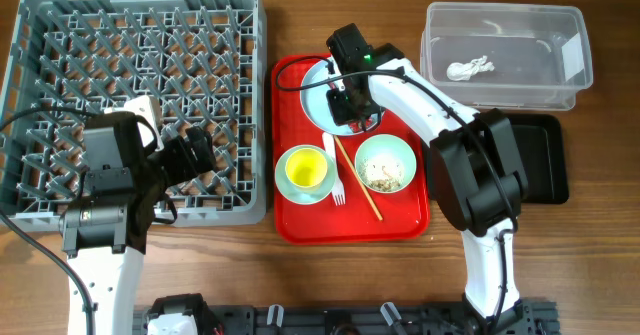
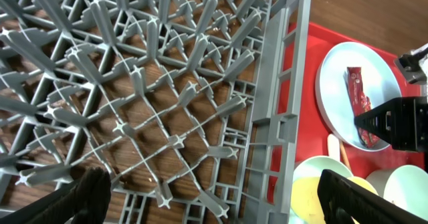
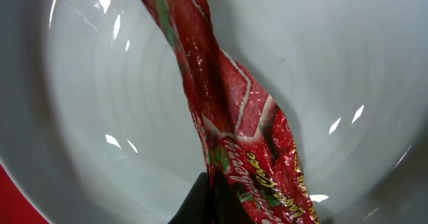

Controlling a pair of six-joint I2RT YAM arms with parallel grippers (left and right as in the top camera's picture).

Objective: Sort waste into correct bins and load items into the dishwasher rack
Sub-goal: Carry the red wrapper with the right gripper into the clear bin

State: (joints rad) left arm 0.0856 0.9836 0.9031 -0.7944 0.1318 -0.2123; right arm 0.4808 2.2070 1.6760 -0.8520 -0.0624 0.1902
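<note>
The red wrapper (image 3: 227,117) lies stretched across the white plate (image 3: 100,103) at the back of the red tray (image 1: 300,220). My right gripper (image 1: 352,105) is down over the plate, shut on the wrapper's near end (image 3: 221,204). The left wrist view shows the wrapper (image 2: 358,90) on the plate (image 2: 341,70). My left gripper (image 2: 224,200) is open and empty above the grey dishwasher rack's (image 1: 60,35) right half. A yellow cup (image 1: 305,170) sits in one mint bowl. The other mint bowl (image 1: 385,163) holds crumbs. A white fork (image 1: 336,180) and a chopstick (image 1: 357,180) lie between them.
The clear tub (image 1: 505,20) stands at the back right with a white scrap (image 1: 470,70) inside. The black tray (image 1: 545,160) lies in front of it, partly hidden by the right arm. The rack's rim (image 2: 277,117) runs close beside the red tray.
</note>
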